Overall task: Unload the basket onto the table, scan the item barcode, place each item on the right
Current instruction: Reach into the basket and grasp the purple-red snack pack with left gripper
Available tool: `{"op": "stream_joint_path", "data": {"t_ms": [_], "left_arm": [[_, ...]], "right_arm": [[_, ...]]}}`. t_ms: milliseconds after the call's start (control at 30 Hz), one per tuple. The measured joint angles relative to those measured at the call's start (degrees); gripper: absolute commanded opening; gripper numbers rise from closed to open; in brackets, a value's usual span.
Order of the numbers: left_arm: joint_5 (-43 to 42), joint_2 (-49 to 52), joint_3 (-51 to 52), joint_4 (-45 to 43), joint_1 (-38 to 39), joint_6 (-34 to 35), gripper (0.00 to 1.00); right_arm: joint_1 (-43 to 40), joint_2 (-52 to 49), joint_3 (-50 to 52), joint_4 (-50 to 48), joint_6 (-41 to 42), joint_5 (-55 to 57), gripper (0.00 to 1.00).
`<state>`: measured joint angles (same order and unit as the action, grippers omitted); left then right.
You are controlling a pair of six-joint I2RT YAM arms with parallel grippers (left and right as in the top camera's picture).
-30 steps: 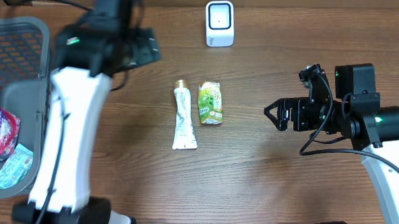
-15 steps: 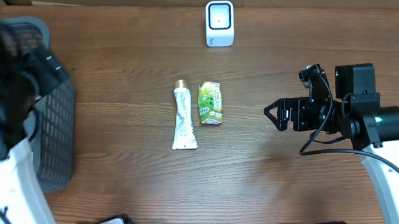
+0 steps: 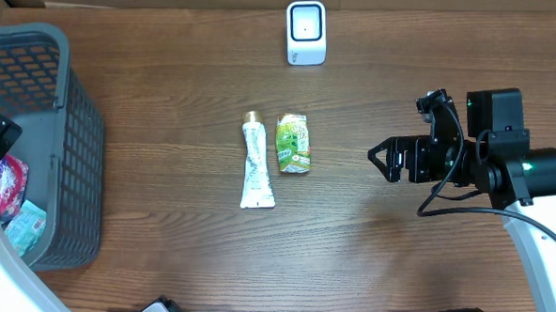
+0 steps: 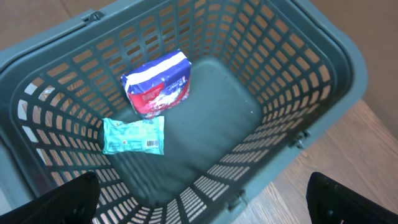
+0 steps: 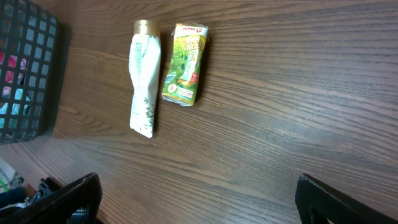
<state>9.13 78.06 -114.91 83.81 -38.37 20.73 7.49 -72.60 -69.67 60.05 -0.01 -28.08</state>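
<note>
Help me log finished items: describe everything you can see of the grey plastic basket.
The grey plastic basket stands upright at the left edge of the brown wooden table. Rectangular, with solid rim, slotted walls and solid floor. Inside lie a red, white and blue packet and a teal sachet, close together.

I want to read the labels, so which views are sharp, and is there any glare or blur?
Overhead: even light, sharp, faint shadows by the white gold-capped tube and green carton. Left wrist: grey plastic basket slightly soft; left fingers dark, unfocused. Right wrist: tube and carton clear, no glare; right fingers blurred.
</note>
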Motion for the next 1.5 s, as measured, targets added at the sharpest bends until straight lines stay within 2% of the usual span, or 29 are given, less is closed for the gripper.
{"op": "stream_joint_path", "data": {"t_ms": [533, 733, 933, 1100, 1300, 1500], "left_arm": [[5.88, 11.39, 0.02, 1.46, -2.62, 1.77, 1.00], [6.58, 12.24, 0.76, -2.89, -4.96, 1.25, 1.00], [7.06, 17.84, 1.42, -10.16, -5.90, -3.80, 1.00], [6.99, 24.22, 1.73, -10.49, -5.92, -9.35, 0.94], [6.99, 31.12, 2.36, -11.04, -5.92, -15.10, 0.95], [7.04, 32.76, 2.51, -14.75, -5.92, -19.45, 0.98]], "right_arm": [[0.00, 0.00, 0.00, 0.00, 0.02, 0.00, 1.00], [-0.02, 0.00, 0.00, 0.04, -0.02, -0.02, 1.00], [-0.02, 0.00, 0.00, 0.20, 0.02, 0.00, 1.00], [0.00, 0.00, 0.00, 0.48, 0.02, -0.02, 1.00], [0.00, 0.00, 0.00, 0.52, -0.02, 0.00, 1.00], [0.00, 0.00, 0.00, 0.52, -0.02, 0.00, 1.00]]}}
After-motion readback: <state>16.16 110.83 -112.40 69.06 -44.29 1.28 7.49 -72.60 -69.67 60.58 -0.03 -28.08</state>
